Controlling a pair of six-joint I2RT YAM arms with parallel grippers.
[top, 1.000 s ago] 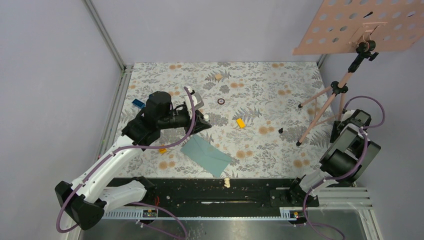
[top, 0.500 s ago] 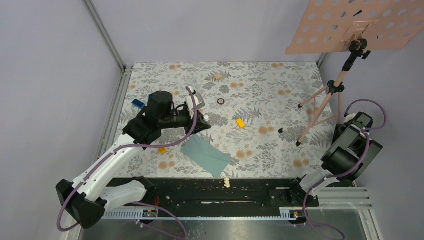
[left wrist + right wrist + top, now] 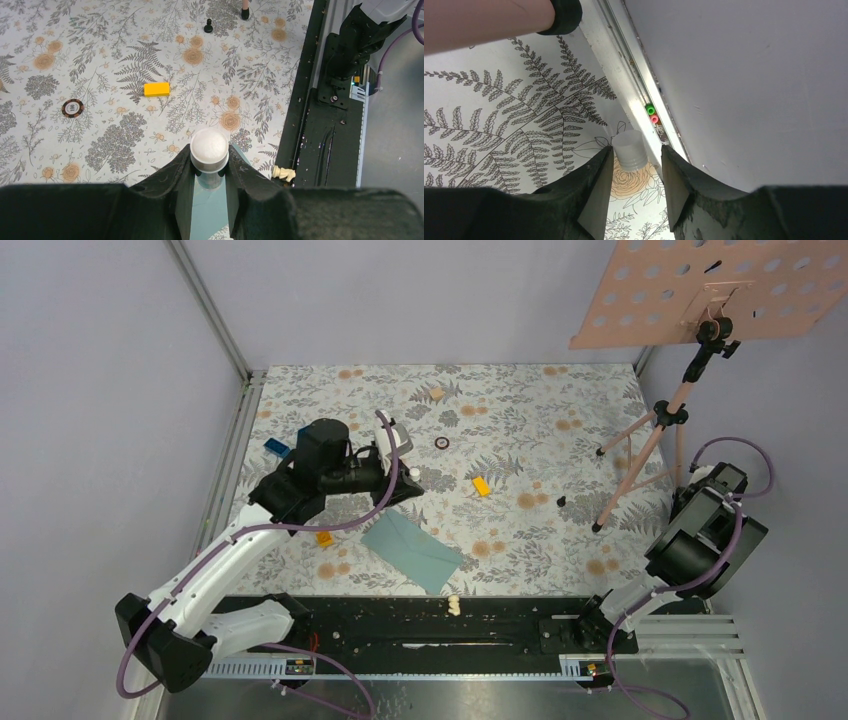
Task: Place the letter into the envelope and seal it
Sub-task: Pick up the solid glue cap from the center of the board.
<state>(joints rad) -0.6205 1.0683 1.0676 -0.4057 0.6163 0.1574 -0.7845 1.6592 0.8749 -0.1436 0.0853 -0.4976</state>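
The teal envelope (image 3: 415,552) lies flat on the floral table near the front rail; in the left wrist view the envelope (image 3: 210,210) shows between the fingers. The letter is out of view. My left gripper (image 3: 405,478) hovers well above and behind the envelope, shut on a white-capped cylinder (image 3: 209,146) that stands out past the fingertips. My right gripper (image 3: 636,152) is low at the table's right edge by the wall. It is open, and a small translucent ribbed cap (image 3: 629,149) lies on the table just ahead of its tips.
A tripod (image 3: 650,435) holding a pink perforated board (image 3: 710,290) stands at the back right; one foot (image 3: 566,15) is close to my right gripper. A yellow block (image 3: 482,486), a blue block (image 3: 275,447), a dark ring (image 3: 442,442) and a cream piece (image 3: 454,604) are scattered about.
The tripod's head and the pink board have shifted left. My right arm has drawn slightly back and to the right. The left arm has barely moved, still holding the cylinder.
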